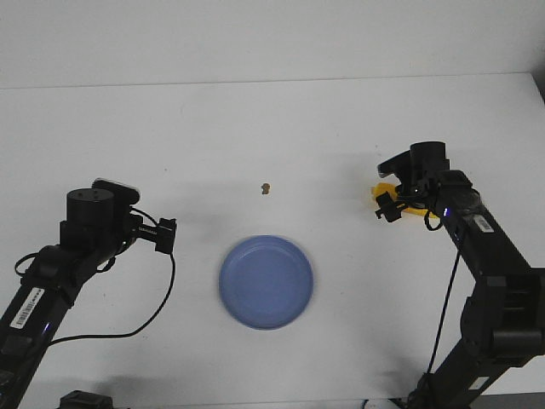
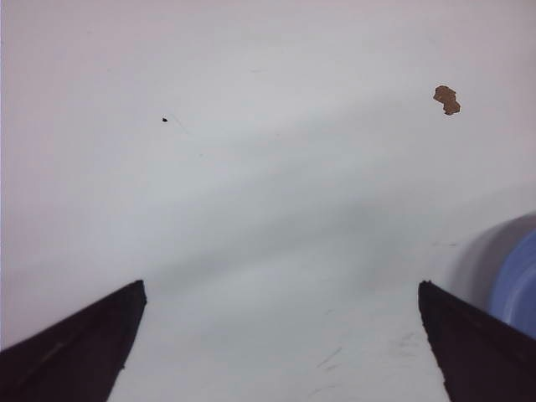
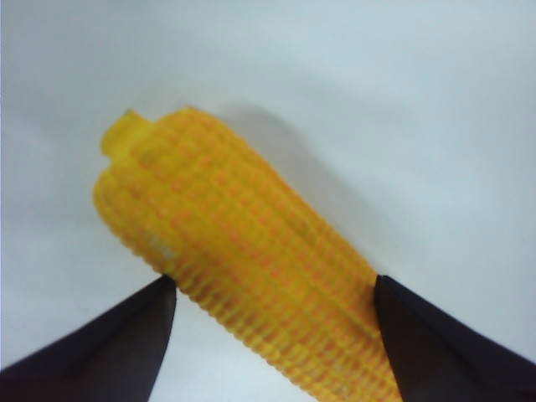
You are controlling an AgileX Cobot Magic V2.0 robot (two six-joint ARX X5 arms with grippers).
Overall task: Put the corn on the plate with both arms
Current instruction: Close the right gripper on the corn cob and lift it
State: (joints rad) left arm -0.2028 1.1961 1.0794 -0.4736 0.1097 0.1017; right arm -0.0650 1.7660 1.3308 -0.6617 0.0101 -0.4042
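The yellow corn (image 1: 386,190) lies at the right side of the white table, mostly hidden under my right gripper (image 1: 392,204). In the right wrist view the corn (image 3: 234,260) lies slantwise between the jaws, and both black fingertips (image 3: 159,301) are at its sides; the right gripper (image 3: 272,285) is open. The blue plate (image 1: 232,281) sits at the table's front centre, with nothing on it. My left gripper (image 1: 165,235) is open and holds nothing, left of the plate. In the left wrist view the left gripper (image 2: 280,289) shows over bare table, with the plate's rim (image 2: 519,285) at one edge.
A tiny brown speck (image 1: 266,187) lies on the table behind the plate; it also shows in the left wrist view (image 2: 446,99). A black cable (image 1: 162,307) hangs from the left arm over the table. The table's back edge runs across the top.
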